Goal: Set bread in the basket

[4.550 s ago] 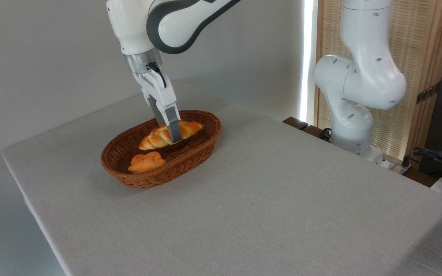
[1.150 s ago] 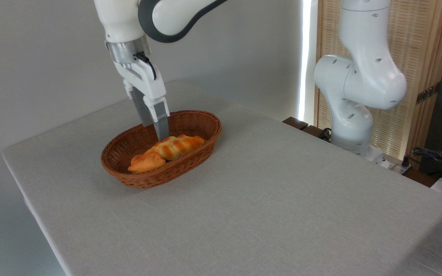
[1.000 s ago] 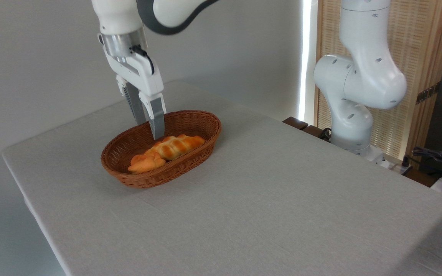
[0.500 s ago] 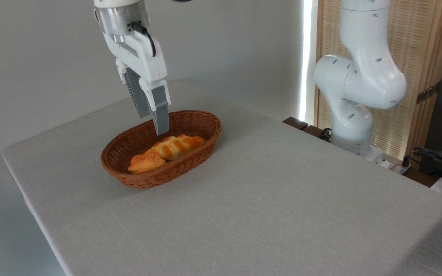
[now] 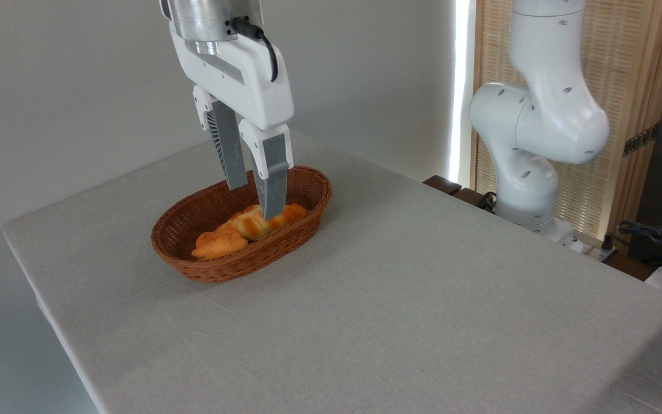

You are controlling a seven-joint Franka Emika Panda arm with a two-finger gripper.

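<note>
The long braided golden-orange bread [image 5: 250, 223] lies inside the oval brown wicker basket [image 5: 314, 198], along its right half. My gripper [image 5: 255, 201] hangs above the basket, nearer the camera, and its front finger covers the middle of the loaf. The two fingers stand apart with nothing between them, so the gripper is open. A small knotted orange bun [image 5: 219, 244] rests in the basket's front left end, touching the loaf's tip.
The basket stands on a grey cloth-covered table [image 5: 400, 299]. The white base of the robot arm [image 5: 529, 132] rises beyond the table's right far edge, before a slatted wooden screen. Cables and small devices [image 5: 658, 241] lie at the far right.
The gripper let go of the bread, which now lies in the basket. Since then the gripper has risen and swung right toward the camera, staying open.
</note>
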